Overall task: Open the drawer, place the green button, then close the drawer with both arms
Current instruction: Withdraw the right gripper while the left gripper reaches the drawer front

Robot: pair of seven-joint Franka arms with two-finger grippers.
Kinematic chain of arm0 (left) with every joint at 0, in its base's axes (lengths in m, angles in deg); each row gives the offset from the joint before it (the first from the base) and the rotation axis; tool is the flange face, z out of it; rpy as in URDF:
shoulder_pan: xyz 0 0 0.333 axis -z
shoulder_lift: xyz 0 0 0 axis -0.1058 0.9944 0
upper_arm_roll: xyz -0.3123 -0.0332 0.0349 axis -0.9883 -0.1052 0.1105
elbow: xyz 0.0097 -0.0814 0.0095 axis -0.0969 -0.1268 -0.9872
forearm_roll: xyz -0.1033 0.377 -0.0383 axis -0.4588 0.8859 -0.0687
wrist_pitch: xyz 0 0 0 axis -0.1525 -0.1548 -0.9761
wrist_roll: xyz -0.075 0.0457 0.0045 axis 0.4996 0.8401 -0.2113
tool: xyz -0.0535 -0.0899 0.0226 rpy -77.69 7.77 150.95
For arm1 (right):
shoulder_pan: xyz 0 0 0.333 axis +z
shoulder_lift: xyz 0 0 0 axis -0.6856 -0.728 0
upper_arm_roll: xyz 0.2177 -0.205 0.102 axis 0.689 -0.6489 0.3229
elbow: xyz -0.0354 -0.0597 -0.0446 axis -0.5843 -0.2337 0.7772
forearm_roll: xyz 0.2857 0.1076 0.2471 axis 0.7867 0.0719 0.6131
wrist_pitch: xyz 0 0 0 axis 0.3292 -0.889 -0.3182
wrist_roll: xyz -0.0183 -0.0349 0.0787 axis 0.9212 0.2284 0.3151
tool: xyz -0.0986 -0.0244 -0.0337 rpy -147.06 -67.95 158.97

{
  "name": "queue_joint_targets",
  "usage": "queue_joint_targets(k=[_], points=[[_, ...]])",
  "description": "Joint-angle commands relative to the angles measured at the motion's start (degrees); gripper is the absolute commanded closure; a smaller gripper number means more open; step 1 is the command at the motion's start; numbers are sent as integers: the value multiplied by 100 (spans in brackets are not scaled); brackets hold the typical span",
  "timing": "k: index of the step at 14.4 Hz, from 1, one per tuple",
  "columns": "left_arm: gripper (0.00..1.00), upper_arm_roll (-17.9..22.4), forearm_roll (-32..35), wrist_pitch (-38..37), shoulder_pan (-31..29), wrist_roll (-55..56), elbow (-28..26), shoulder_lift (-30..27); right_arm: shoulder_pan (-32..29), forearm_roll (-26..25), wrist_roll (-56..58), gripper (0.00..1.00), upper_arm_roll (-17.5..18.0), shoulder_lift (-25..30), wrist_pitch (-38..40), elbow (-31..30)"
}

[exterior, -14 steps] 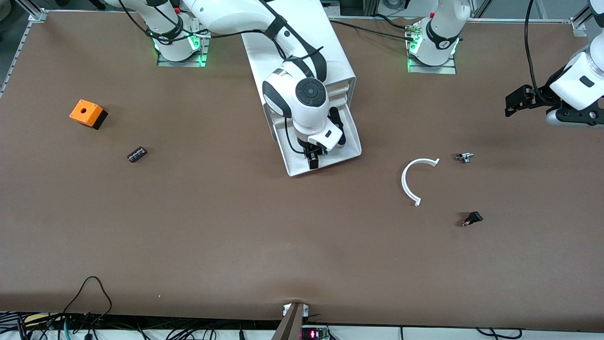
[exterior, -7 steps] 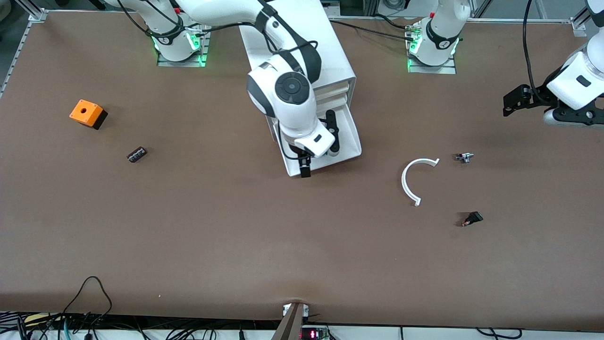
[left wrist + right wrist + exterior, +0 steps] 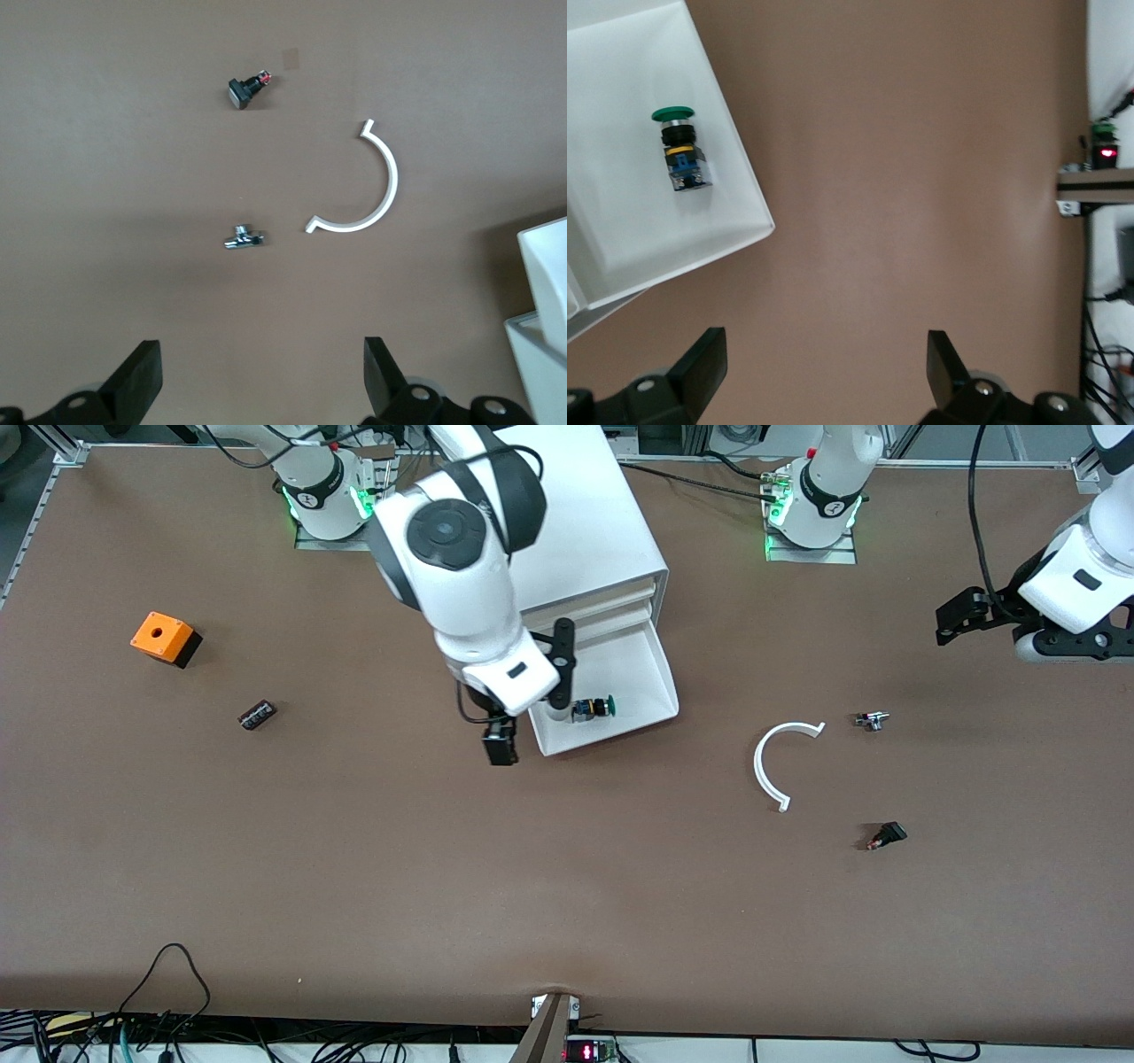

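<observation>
The bottom drawer (image 3: pixel 660 682) of the white cabinet (image 3: pixel 585 522) stands pulled open. The button (image 3: pixel 592 708), with its green cap, lies on its side in the drawer near the front rim; it also shows in the right wrist view (image 3: pixel 680 150). My right gripper (image 3: pixel 500 746) is open and empty, up over the bare table beside the drawer's front corner (image 3: pixel 757 226). In the right wrist view its fingers (image 3: pixel 700 363) are spread wide. My left gripper (image 3: pixel 955 622) is open and empty, and waits high over the left arm's end of the table.
An orange box (image 3: pixel 164 638) and a small dark ribbed block (image 3: pixel 256 715) lie toward the right arm's end. A white arc piece (image 3: pixel 775 766), a silver part (image 3: pixel 872 720) and a black-red part (image 3: pixel 886 835) lie toward the left arm's end.
My right gripper has left the drawer, risen and moved toward the right arm's end; the button now lies uncovered in the drawer. The left arm has barely shifted.
</observation>
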State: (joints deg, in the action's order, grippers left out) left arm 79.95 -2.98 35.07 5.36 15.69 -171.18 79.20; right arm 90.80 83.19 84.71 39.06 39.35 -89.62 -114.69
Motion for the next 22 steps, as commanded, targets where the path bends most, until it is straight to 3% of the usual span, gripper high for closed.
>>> queue_joint_targets(k=[1, 5, 8, 18, 21, 22], points=[[0, -292, -492, -47, 28, 735, 233, 487, -172, 305, -557, 0, 32, 270, 90, -67], [0, -740, -512, -46, 63, 2264, 918, 1541, -557, 333, -1191, 0, 14, 771, 396, -84], [0, -864, -512, 268, 369, 2574, 1367, 2271, -900, 315, -1893, 0, -39, 1263, 827, -180], [0, -899, -503, 2062, 1713, 3199, 1403, 3643, -2974, 350, -2448, 0, 49, 1414, 1345, -937], [0, -882, -468, 2546, 2093, 3312, 1394, 3968, -3975, 333, -2676, 0, 768, 1431, 1567, -954], [0, -891, -503, 2686, 2111, 3330, 1394, 4056, -4091, 220, -2912, 0, 857, 1440, 1584, -955]])
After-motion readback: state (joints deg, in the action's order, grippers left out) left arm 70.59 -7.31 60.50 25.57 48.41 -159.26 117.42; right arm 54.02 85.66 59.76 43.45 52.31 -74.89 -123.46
